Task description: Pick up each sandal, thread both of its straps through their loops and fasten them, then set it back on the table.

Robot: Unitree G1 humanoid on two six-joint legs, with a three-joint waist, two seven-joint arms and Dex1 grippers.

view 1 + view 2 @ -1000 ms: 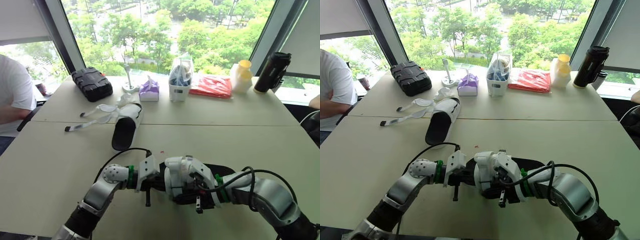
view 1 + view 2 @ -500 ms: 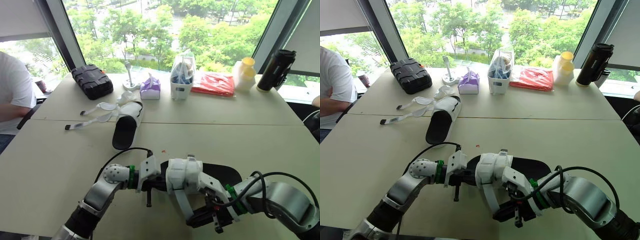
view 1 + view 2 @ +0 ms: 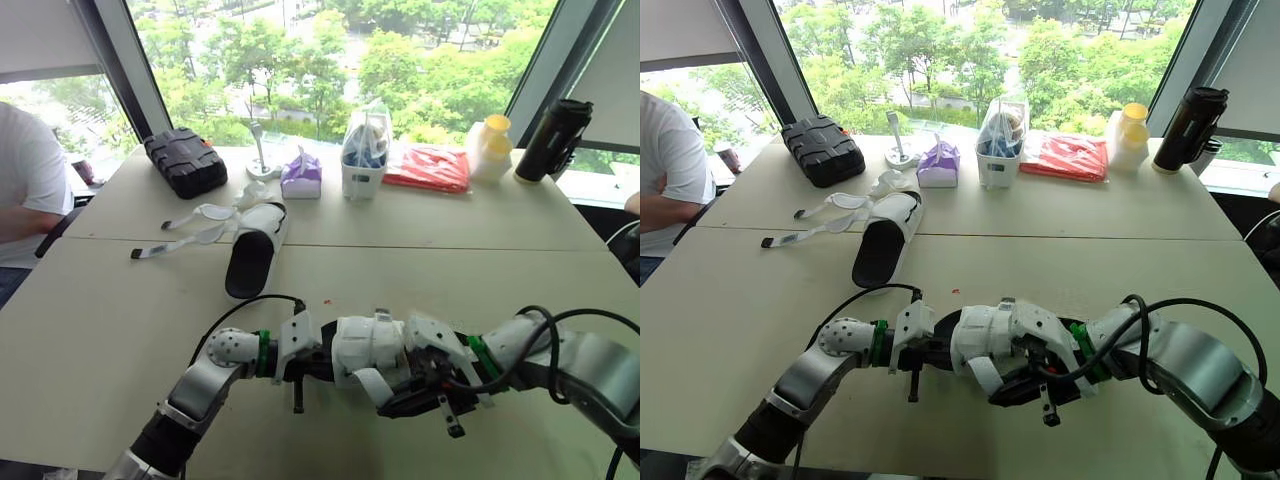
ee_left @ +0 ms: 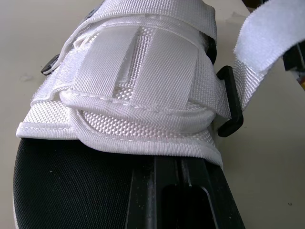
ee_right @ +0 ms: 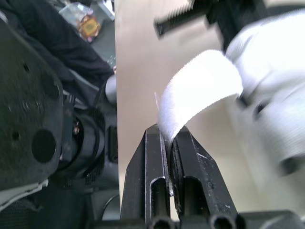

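Two closed hands: left hand [image 3: 316, 365] on sandal [image 4: 143, 76] sole, right hand [image 5: 167, 136] on its strap [image 5: 200, 83].

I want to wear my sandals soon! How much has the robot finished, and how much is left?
On the near sandal, one strap looks fastened flat. The second strap is through its black loop, its end pinched by the right gripper, while the left gripper holds the sole. Still to do: press that strap down, set it back, then the far sandal, whose straps lie loose on the table.

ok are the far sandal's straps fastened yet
No, the far sandal has its straps lying loose and spread across the table.
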